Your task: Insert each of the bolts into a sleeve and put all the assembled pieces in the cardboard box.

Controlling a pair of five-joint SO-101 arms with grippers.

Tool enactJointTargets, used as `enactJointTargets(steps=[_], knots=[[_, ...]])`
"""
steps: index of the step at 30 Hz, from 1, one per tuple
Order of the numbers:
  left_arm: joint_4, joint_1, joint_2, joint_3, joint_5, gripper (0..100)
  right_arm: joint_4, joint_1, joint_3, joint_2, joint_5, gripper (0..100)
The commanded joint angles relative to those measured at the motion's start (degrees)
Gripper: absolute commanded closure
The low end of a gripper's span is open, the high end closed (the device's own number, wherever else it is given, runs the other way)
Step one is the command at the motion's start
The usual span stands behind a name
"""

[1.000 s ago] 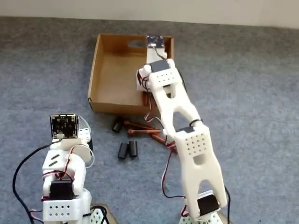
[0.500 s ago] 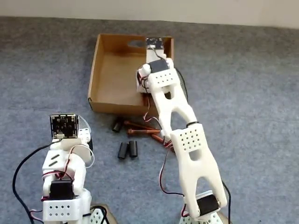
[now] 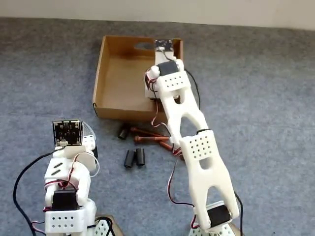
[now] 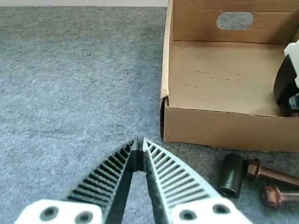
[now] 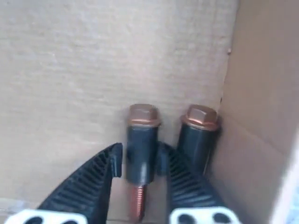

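My right gripper (image 5: 140, 161) is inside the cardboard box (image 3: 98, 83), opening around a black sleeve with a copper bolt through it (image 5: 141, 140). This piece lies on the box floor near the corner. A second assembled piece (image 5: 198, 133) lies beside it against the box wall. My left gripper (image 4: 140, 144) is shut and empty over the carpet, in front of the box (image 4: 224, 128). Outside the box lie a loose sleeve (image 4: 232, 175) and two bolts (image 4: 275, 172). In the high view two more sleeves (image 3: 134, 157) lie side by side, with several bolts (image 3: 150, 135) beyond them.
The right arm (image 3: 170, 81) stretches from the table's front over the loose bolts and the box's near wall. The left arm (image 3: 69, 162) stands folded at the front left. Grey carpet covers the table all around.
The right arm has shifted slightly, its wrist edging a little back toward the box's near wall. The left arm and the loose parts have not moved.
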Motion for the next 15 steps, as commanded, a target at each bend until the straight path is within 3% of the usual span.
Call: enactJointTargets(steps=[1, 11, 15], knots=[[-0.97, -0.48, -0.04, 1.01, -0.44, 96, 0.31, 1.10, -2.95, -1.19, -0.26, 85.8], [-0.97, -0.48, -0.04, 1.01, -0.44, 96, 3.47, 1.63, -10.86, -4.70, -0.26, 85.8], [-0.97, -0.48, -0.04, 1.01, -0.44, 96, 6.46, 1.45, -16.13, -4.44, -0.18, 99.1]])
